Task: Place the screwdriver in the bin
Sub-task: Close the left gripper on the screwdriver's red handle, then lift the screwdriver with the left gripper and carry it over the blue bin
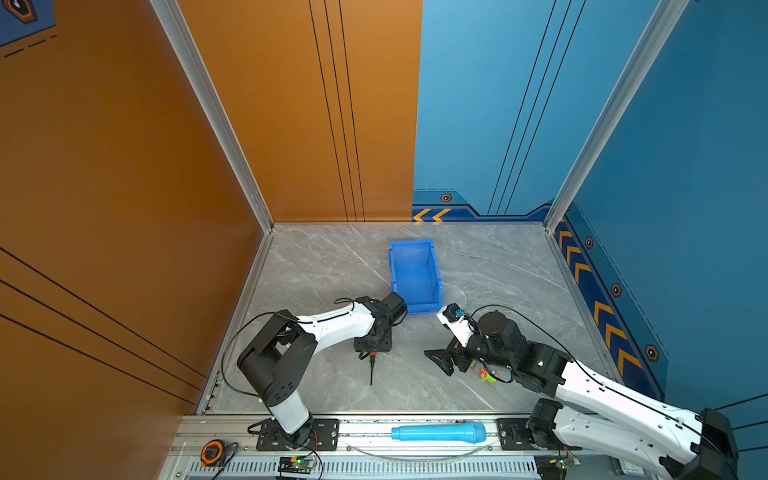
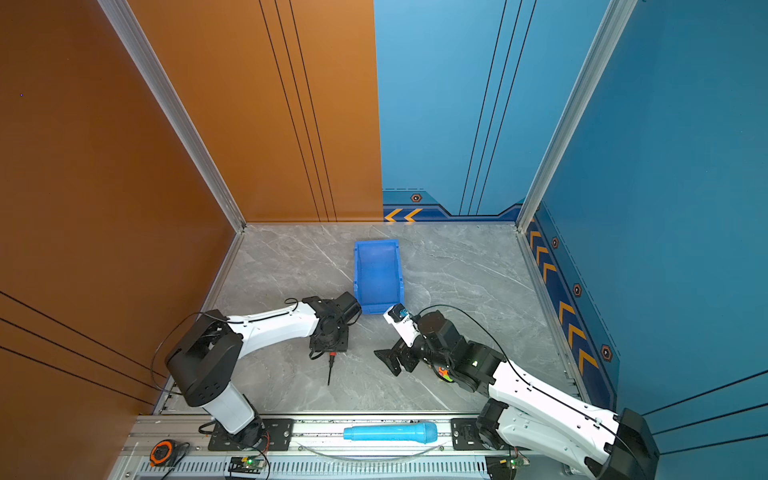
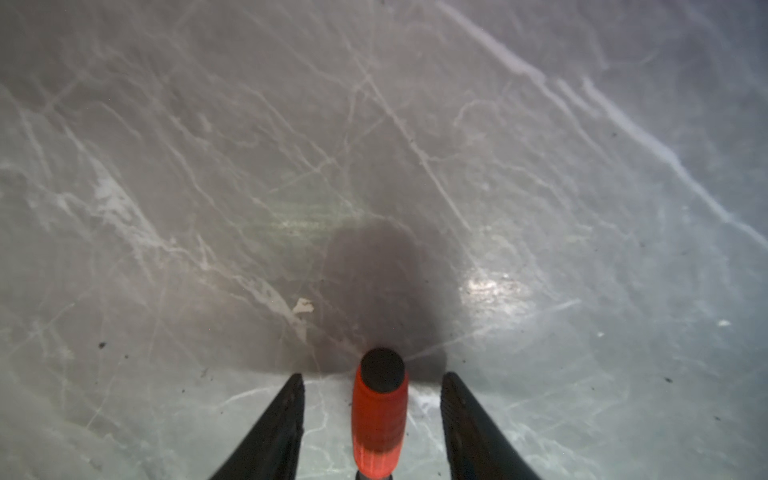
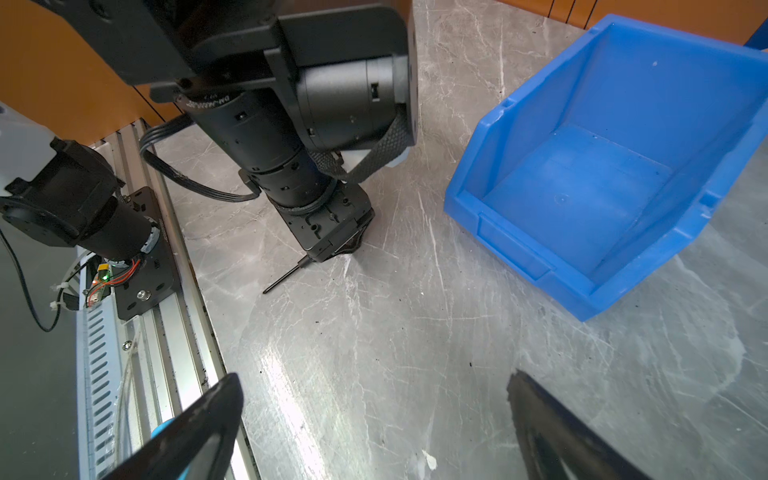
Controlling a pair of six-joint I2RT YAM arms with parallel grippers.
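Left gripper (image 3: 372,384) astride screwdriver (image 3: 377,419), jaws apart, bin (image 1: 415,274) empty

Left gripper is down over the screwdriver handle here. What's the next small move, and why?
Probably close the jaws fully on the handle before lifting. In the left wrist view the left gripper straddles the screwdriver with a gap on each side, so it is not yet gripped. The screwdriver lies flat on the table, and the bin is empty.

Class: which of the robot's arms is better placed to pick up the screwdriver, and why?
Left. Its hand is down at the table with open fingers on either side of the screwdriver handle. The right hand is open over bare table, away from it.
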